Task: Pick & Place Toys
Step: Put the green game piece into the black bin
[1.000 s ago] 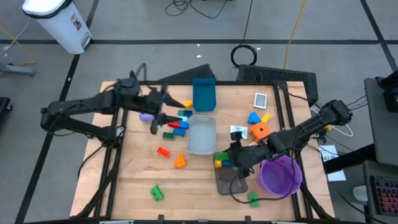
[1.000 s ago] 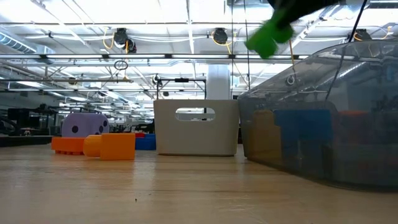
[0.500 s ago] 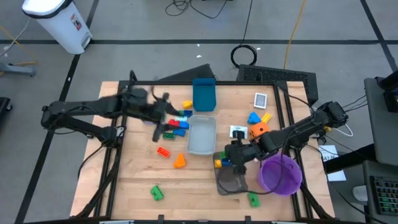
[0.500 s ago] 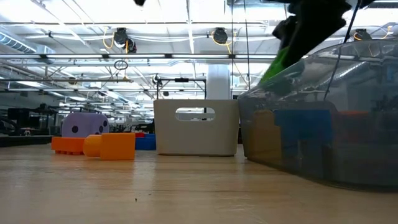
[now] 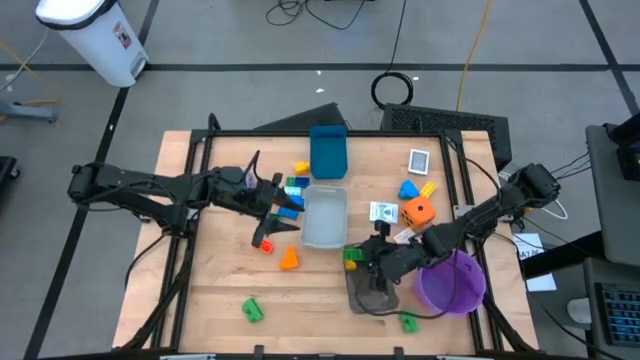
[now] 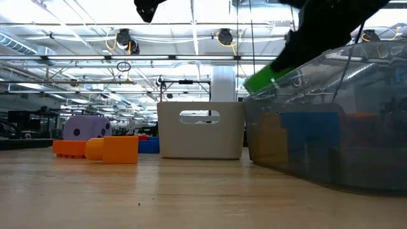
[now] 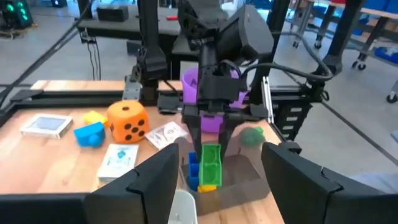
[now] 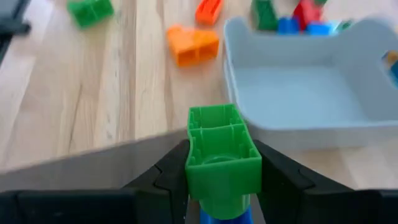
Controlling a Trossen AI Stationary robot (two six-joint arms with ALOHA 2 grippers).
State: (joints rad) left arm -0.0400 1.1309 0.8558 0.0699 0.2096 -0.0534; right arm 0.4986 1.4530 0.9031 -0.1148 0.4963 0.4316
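Green plastic sits pinched between the jaws of the right gripper (image 8: 222, 180): a green brick (image 8: 221, 152) held just over the rim of the dark grey tray (image 5: 372, 292) near the tabletop's front edge, beside the purple bowl (image 5: 452, 282). This looks like the placing step; next it likely needs lowering and releasing inside the walls. The left gripper (image 5: 268, 203), jaws spread and empty, hovers over loose bricks (image 5: 288, 199) beside the light grey tray (image 5: 325, 218), with bare wood toward the front-left corner.
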